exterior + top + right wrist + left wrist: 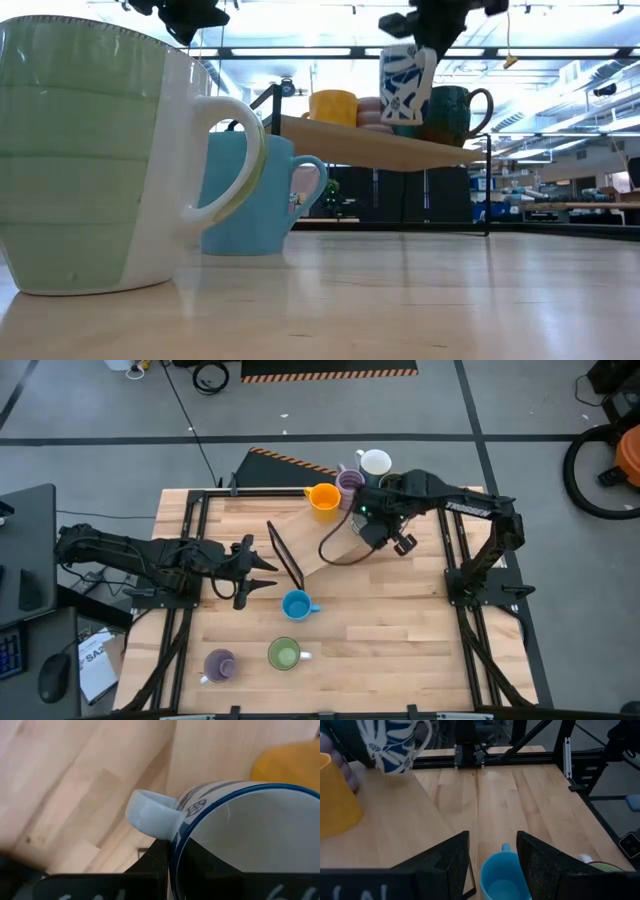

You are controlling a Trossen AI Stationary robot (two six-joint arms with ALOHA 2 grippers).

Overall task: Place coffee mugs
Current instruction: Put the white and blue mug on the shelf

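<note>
4 mugs on the raised shelf (330,545), 1 blue-patterned white mug (405,82) above it, 3 on the table (400,650).

1. A wooden desk (400,650) with a black frame stands on grey floor (90,460).
2. A raised wooden shelf (325,545) slants from the desk's middle toward its far edge.
3. Off the near left corner lie a paper (97,660) and a mouse (52,680).
4. A striped floor mat (330,372) lies well beyond the far edge.
</note>
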